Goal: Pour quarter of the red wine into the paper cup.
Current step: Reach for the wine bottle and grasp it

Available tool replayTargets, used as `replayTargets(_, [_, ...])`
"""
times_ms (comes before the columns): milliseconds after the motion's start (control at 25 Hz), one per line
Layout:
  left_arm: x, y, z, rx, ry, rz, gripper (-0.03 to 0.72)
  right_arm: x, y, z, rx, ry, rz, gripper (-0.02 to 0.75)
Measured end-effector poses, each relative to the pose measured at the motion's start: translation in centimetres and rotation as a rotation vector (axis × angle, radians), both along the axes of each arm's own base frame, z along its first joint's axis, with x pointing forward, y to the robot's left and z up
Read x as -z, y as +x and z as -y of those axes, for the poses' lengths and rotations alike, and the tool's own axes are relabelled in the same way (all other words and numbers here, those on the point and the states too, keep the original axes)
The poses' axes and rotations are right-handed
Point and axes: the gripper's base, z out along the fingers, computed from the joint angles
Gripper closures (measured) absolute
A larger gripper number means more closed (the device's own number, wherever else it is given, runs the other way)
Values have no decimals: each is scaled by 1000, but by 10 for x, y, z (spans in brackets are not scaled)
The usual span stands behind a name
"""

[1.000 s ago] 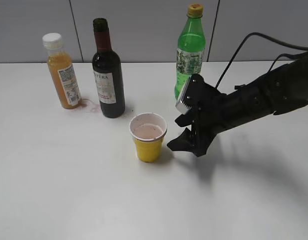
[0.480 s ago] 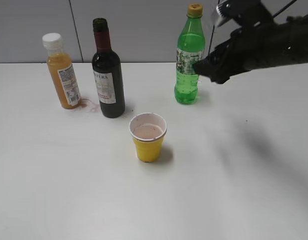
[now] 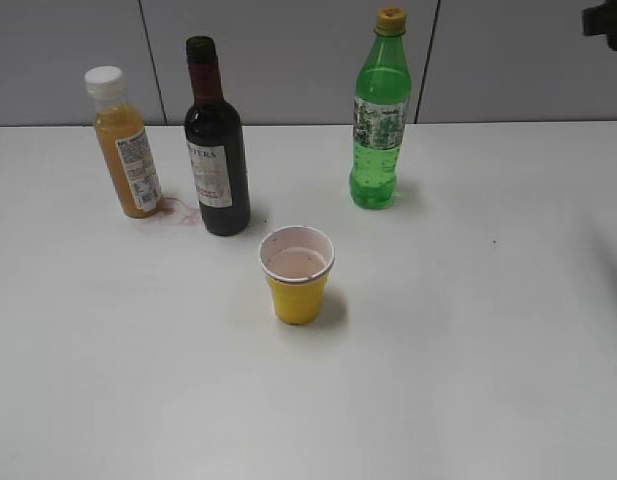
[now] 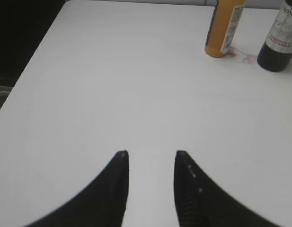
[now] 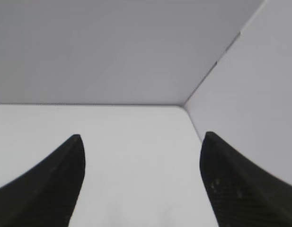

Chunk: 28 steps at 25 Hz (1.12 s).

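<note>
The red wine bottle [image 3: 215, 150] stands upright on the white table, dark glass with a white label; its lower part also shows in the left wrist view [image 4: 279, 40]. The yellow paper cup [image 3: 297, 273] stands in front of it to the right, with pinkish liquid inside. My left gripper [image 4: 150, 153] is open and empty over bare table, well short of the bottles. My right gripper [image 5: 141, 137] is open wide and empty, facing the table's far corner and the walls. Only a dark bit of the right arm [image 3: 608, 20] shows at the exterior view's top right.
An orange juice bottle with a white cap [image 3: 125, 145] stands left of the wine, with a small red stain [image 3: 180, 212] on the table between them; it also shows in the left wrist view [image 4: 224, 28]. A green soda bottle with a yellow cap [image 3: 379, 115] stands at the back right.
The right arm has lifted away from beside the paper cup, up and to the right, and has almost left the exterior view. The bottles and the cup have not moved.
</note>
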Motion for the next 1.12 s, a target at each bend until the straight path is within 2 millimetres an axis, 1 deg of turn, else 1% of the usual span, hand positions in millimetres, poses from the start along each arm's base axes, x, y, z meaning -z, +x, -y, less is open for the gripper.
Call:
replayTargets(80, [0, 0, 0, 0, 0, 0, 450, -5, 1, 8, 56, 69, -66, 164])
replayTargets(160, [0, 0, 0, 0, 0, 0, 450, -14, 4, 16, 92, 205, -160, 164])
replayTargets(280, [0, 0, 0, 0, 0, 0, 450, -32, 15, 32, 73, 323, -283, 164])
replayTargets(360, [0, 0, 0, 0, 0, 0, 450, -39, 19, 43, 64, 361, -369, 151])
replayTargets(400, [0, 0, 0, 0, 0, 0, 450, -43, 21, 46, 51, 365, -405, 148])
replayTargets(480, [0, 0, 0, 0, 0, 0, 450, -45, 18, 49, 36, 347, -498, 142])
replayTargets(600, [0, 0, 0, 0, 0, 0, 450, -41, 5, 49, -5, 284, -692, 142])
replayTargets(720, [0, 0, 0, 0, 0, 0, 450, -34, -6, 48, -27, 280, -773, 142])
replayTargets(800, [0, 0, 0, 0, 0, 0, 450, -28, -22, 46, -38, 309, -804, 144])
replayTargets(840, [0, 0, 0, 0, 0, 0, 450, -27, -32, 45, -44, 321, -812, 144])
replayTargets(880, [0, 0, 0, 0, 0, 0, 450, -22, -44, 43, -53, 342, -837, 144])
replayTargets(1000, [0, 0, 0, 0, 0, 0, 450, -12, -92, 42, -66, 368, -872, 144])
replayTargets(1120, [0, 0, 0, 0, 0, 0, 450, -1, -137, 44, -74, 369, -823, 144])
